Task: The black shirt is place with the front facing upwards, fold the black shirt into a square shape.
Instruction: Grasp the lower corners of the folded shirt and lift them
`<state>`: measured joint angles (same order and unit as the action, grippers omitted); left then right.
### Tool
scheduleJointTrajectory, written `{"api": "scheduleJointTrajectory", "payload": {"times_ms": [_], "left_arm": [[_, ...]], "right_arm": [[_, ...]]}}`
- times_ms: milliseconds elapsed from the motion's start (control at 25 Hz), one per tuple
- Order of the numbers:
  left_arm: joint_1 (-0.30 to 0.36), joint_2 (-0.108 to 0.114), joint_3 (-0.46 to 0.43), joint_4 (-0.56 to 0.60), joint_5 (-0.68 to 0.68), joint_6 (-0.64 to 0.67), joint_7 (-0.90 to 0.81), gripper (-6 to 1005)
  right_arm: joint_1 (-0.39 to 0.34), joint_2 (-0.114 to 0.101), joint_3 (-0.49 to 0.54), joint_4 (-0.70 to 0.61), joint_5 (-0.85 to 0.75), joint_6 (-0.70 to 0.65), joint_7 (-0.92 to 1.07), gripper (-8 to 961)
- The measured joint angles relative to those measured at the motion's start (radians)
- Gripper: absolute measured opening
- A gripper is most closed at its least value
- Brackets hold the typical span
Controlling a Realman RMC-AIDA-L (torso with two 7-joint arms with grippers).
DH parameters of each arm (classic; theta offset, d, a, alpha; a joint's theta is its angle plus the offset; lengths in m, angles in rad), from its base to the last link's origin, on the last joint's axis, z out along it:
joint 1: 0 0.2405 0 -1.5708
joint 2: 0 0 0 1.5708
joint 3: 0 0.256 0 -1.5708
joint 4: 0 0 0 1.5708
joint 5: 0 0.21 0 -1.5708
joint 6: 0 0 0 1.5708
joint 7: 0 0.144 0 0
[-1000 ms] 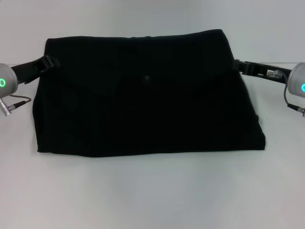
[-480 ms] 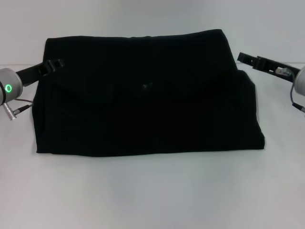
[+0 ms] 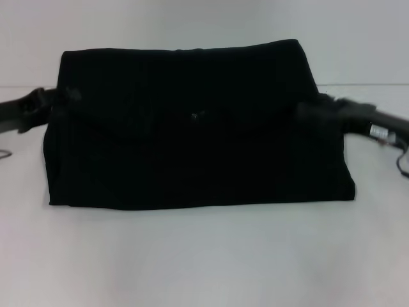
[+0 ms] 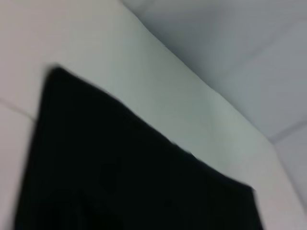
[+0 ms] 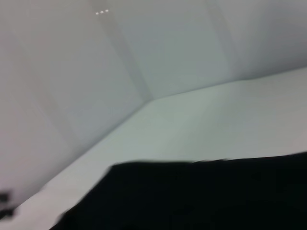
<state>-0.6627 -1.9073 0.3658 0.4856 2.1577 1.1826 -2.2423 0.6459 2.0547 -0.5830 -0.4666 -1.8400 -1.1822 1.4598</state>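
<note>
Black on white
The black shirt (image 3: 198,128) is black with a small pale mark near its middle; the tabletop (image 3: 204,256) under it is white; both claws are black.

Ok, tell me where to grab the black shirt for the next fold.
Probably the black shirt is best gripped at its two short side edges: left gripper from the left, right gripper from the right. It lies flat, wider than deep, so folding sideways would square it.

Soft, even light fills the room, with hardly a shadow on the pale desk (image 3: 204,256). Both wrist views are smeared and unfocused. The black shirt (image 3: 192,128) shows almost no detail.
</note>
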Motion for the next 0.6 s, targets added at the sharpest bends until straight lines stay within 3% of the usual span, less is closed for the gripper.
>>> {"api": "scheduleJointTrajectory", "payload": {"times_ms": [120,240,400,600], "left_arm": [[0.045,0.028,0.0,0.01,0.011,0.136,-0.033,636],[0.084,0.035,0.002,0.038,0.051,0.187,-0.064,647],[0.113,0.026,0.003,0.06,0.149,0.184,-0.062,662],[0.117,0.011,0.005,0.055,0.17,0.16,-0.039,709]], "right_arm": [[-0.039,-0.003,-0.006,0.0,-0.051,-0.164,-0.135,831],[-0.072,0.012,-0.01,0.0,-0.088,-0.253,-0.226,833],[-0.095,0.029,-0.012,0.019,-0.136,-0.279,-0.307,836],[-0.098,0.032,-0.014,0.066,-0.202,-0.26,-0.4,838]]}}
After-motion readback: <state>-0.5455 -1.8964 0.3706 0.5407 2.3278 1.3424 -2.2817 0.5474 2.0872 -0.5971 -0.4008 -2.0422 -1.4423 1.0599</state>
